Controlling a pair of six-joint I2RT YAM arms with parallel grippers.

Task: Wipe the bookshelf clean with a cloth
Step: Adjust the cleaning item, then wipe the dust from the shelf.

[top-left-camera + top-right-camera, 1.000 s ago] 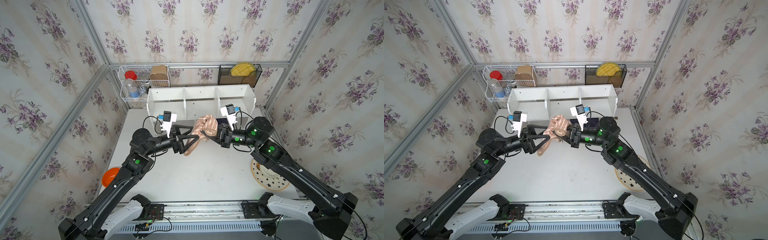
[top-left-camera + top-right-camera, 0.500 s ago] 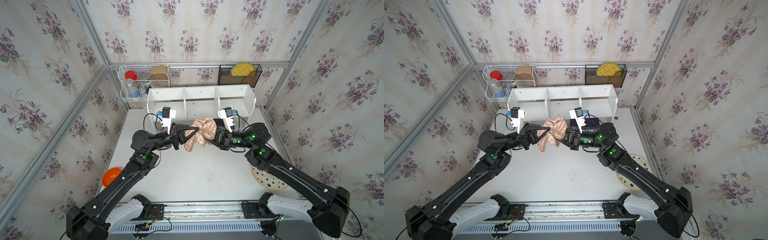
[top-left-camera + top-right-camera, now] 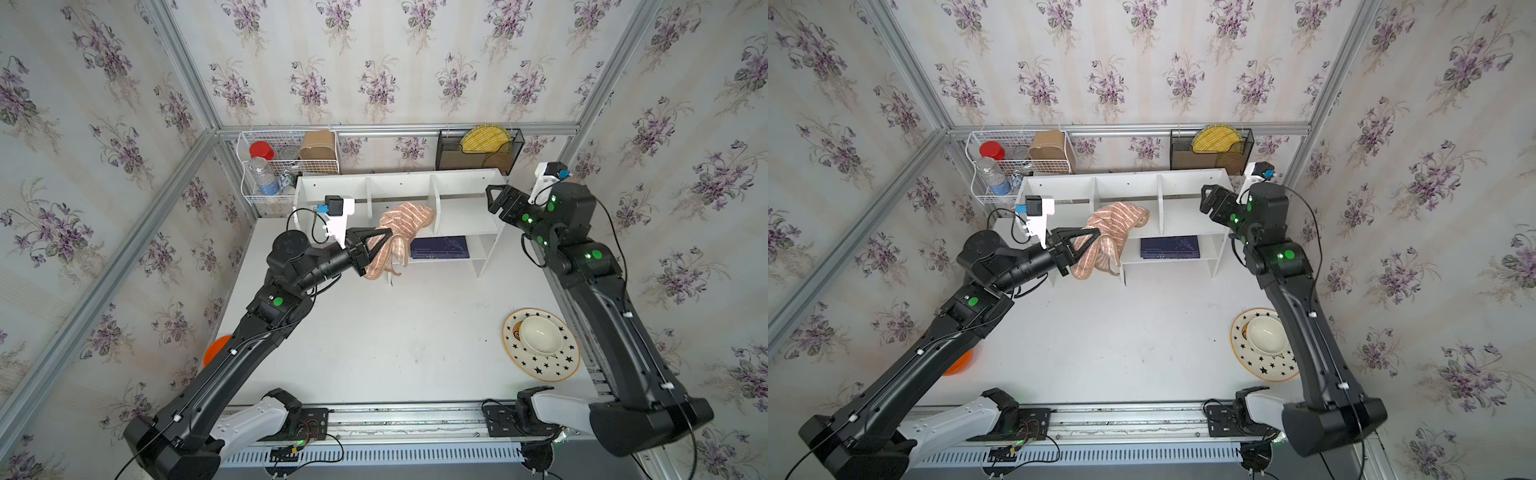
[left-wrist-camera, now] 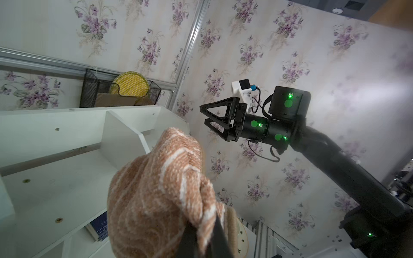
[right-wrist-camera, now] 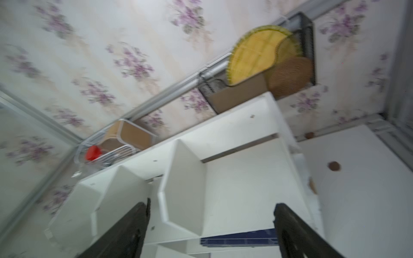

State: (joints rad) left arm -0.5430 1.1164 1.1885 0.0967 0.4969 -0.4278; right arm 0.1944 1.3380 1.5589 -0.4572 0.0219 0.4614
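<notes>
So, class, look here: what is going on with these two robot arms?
The left gripper is shut on the tan-brown towel with white stripes, holding it bunched at the middle compartment of the white wooden shelf unit. The right gripper is open and empty, by the shelf's right end. Wiping contact cannot be confirmed.

Quantities: one bookshelf (image 3: 399, 183), one cloth (image 3: 409, 218), one book (image 3: 440, 247), one plate (image 3: 552, 370), two bowls (image 3: 539, 334), one wire basket (image 3: 286, 135), one mesh rack (image 3: 449, 160).
</notes>
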